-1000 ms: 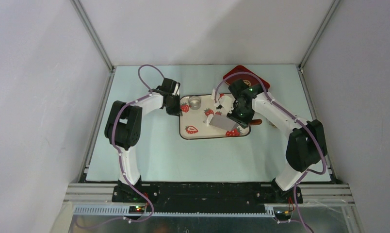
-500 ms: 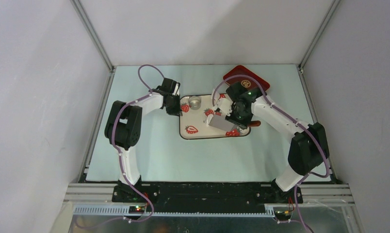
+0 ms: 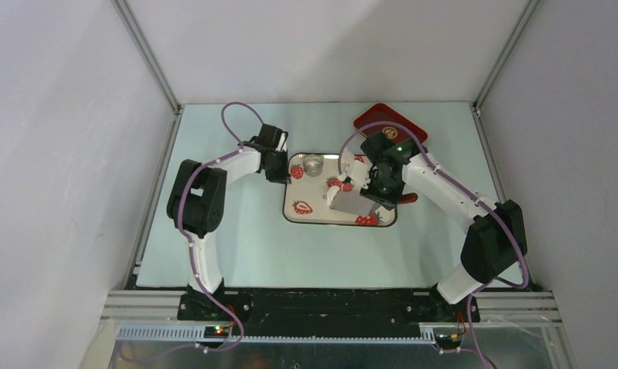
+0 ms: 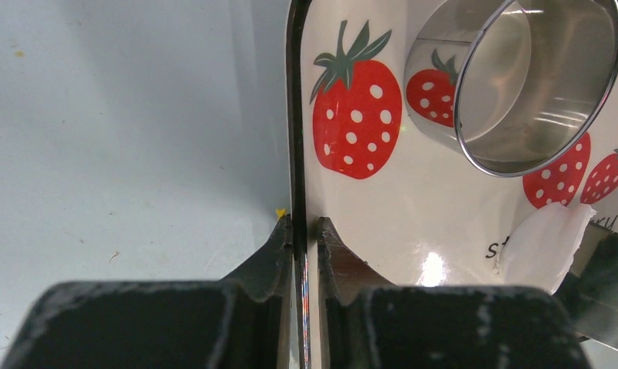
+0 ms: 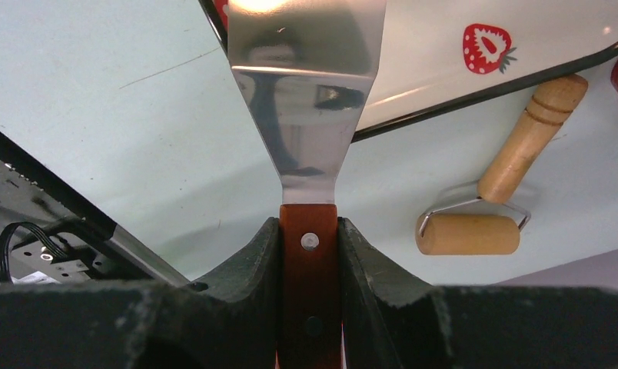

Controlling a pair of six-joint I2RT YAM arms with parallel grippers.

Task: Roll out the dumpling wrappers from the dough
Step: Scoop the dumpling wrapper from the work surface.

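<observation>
Overhead and wrist views of a pale green surface [image 3: 214,238] with two robot arms meeting over a strawberry-print tray [image 3: 333,217] that lies midway between the side edges, nearer the far edge. The step looks to be freeing dough from the tray with a scraper, so the blade should stay low and nearly flat against the tray and slide under the piece, not into it, while the other side holds the tray firmly.

The left arm [image 3: 206,196] reaches in from the left; the left gripper [image 4: 300,231] has its jaws nearly closed, pinching the tray's left rim. The right arm [image 3: 444,184] bends over the tray's right half, wrist tipped downward; the right gripper [image 5: 310,231] has its jaws clamped on the scraper's [image 5: 306,92] red-brown handle. A small wooden rolling pin [image 5: 475,233] lies on the surface just beside the tray's right edge. A silvery ring cutter [image 4: 444,108] stands in the tray's far left part. The dough [image 4: 548,238], thin and white, rests on the tray touching the blade
</observation>
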